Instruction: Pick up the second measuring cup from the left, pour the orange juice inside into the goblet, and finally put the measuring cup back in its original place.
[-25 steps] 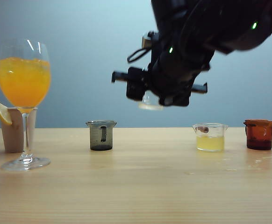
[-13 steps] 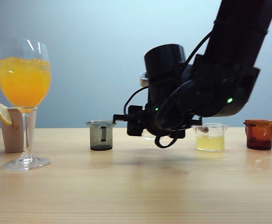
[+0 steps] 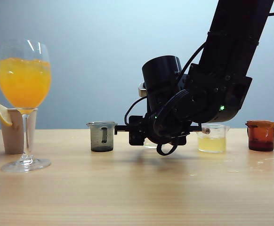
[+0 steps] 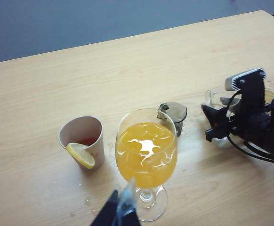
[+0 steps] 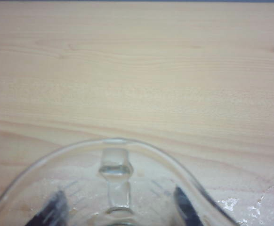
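Observation:
The goblet [image 3: 24,94] stands at the far left, its bowl full of orange juice [image 3: 24,82]. Down at the tabletop, between the smoky grey cup [image 3: 101,136] and the pale yellow cup [image 3: 212,139], my right gripper [image 3: 152,137] is shut on the second measuring cup [image 3: 149,144]. In the right wrist view this clear cup [image 5: 113,160] looks empty, and the dark fingers [image 5: 184,207] of my right gripper [image 5: 120,214] show through its glass on either side. My left gripper [image 4: 124,207] hovers shut high above the table.
A paper cup with a lemon slice [image 3: 13,132] stands beside the goblet. An amber cup [image 3: 261,135] sits at the far right. Small drops [image 4: 87,201] lie on the wood near the goblet's foot.
My right arm has come down from high above the table to its surface, carrying the clear cup between the grey and yellow cups. The left arm has stayed put.

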Controlling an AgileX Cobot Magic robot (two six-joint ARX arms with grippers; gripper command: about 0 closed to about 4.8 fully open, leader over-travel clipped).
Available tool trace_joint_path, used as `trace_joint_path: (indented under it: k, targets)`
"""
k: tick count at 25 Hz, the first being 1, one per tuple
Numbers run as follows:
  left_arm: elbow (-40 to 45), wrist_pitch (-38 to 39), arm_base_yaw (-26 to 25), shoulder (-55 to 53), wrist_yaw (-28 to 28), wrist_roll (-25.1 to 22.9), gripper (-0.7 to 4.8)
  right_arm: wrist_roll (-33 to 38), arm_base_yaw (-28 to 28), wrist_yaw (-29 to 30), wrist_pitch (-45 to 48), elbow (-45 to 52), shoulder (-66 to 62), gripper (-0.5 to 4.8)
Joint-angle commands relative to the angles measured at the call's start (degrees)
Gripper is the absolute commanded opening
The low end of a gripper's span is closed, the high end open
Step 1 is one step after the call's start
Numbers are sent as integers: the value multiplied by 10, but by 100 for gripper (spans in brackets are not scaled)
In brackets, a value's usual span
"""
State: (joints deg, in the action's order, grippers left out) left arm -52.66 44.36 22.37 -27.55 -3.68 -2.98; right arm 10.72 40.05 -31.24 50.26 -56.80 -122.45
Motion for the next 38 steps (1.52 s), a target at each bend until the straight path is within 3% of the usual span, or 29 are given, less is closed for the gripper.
trace_joint_path:
  k: [1,16,18,19,20,21,38]
  targets:
    - [0,-7,-1,1,-2,0,-3,2,0,3,10,-3,1,156]
    - [0,-7,-1,1,-2,0,-3,2,-12,30,54,-14,-30,162]
    - [0,-7,-1,1,-2,0,-3,2,-12,29,53,-14,-30,216]
    - [0,-7,-1,1,-2,0,-3,2,-12,28,53,-14,-30,346]
    - [0,-7,-1,1,-2,0,-3,2,-12,28,53,-14,-30,429]
    - [0,-7,-1,1,-2,0,-3,2,-12,29,53,-14,-30,479]
    - [0,-7,-1,1,-2,0,-3,2,4,28,53,-3,-24,479]
